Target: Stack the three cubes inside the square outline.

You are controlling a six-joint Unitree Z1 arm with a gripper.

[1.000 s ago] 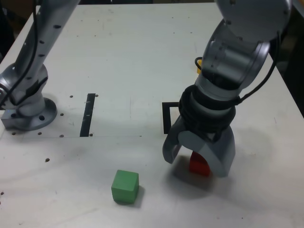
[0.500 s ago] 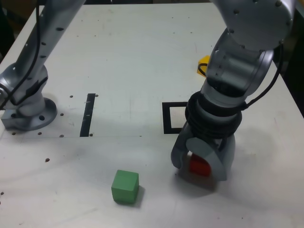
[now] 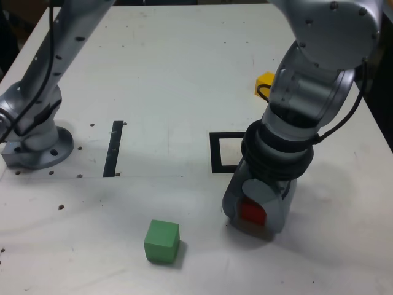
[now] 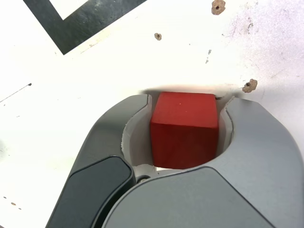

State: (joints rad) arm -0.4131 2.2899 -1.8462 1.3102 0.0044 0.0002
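Observation:
My gripper [image 3: 254, 208] stands low on the white table, pointing down, just in front of the square outline [image 3: 215, 153]. Its grey jaws press both sides of the red cube [image 3: 252, 212], which rests on the table. The wrist view shows the red cube [image 4: 185, 128] snug between the two curved fingers of the gripper [image 4: 188, 103], with a corner of the square outline [image 4: 71, 28] a short way beyond. The green cube [image 3: 162, 241] lies alone toward the exterior view's left of the gripper, near the front edge. Behind the arm, the yellow cube [image 3: 265, 80] is partly hidden.
A narrow black strip [image 3: 114, 148] lies on the table at the exterior view's left of the outline. The arm's base [image 3: 38, 146] is bolted at the far left. Small screw holes [image 4: 250, 86] dot the tabletop.
The jaws have swung in from wide open and now grip the red cube's sides. The wrist has settled a little lower over the cube. The green cube has not moved.

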